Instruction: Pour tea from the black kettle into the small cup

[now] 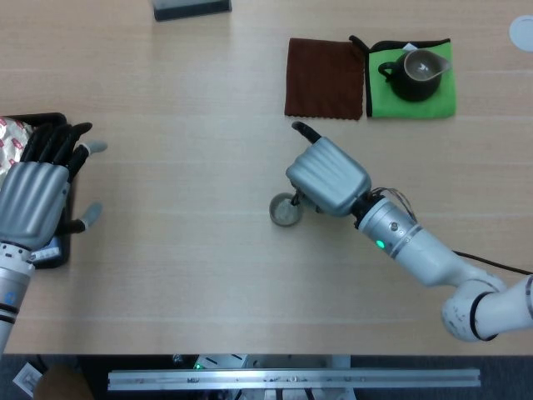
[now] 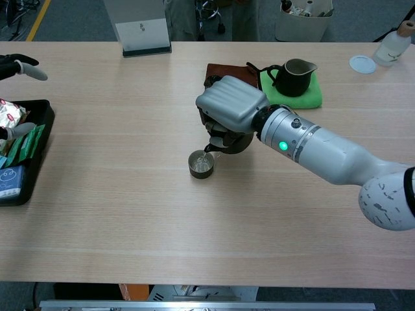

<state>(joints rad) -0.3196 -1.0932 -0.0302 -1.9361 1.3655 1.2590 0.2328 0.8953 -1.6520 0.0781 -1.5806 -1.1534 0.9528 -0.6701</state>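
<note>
My right hand [image 1: 329,177] [image 2: 231,114] grips the black kettle [image 2: 228,140], which is mostly hidden under the hand. The kettle is tipped with its spout [image 2: 208,148] right over the small cup [image 1: 285,211] [image 2: 200,163], and a thin stream runs from the spout into the cup. A black finger sticks out past the hand in the head view. The cup stands upright on the wooden table, mid-table. My left hand [image 1: 37,193] hovers far to the left over a black tray, fingers apart and holding nothing.
A black tray [image 2: 26,165] with packets sits at the left edge. A brown cloth [image 1: 325,77] and a green mat [image 1: 436,100] bearing a dark pitcher [image 1: 417,73] lie at the back right. A sign stand [image 2: 142,29], a white lid [image 2: 362,63] and a bottle [image 2: 395,43] stand along the far edge.
</note>
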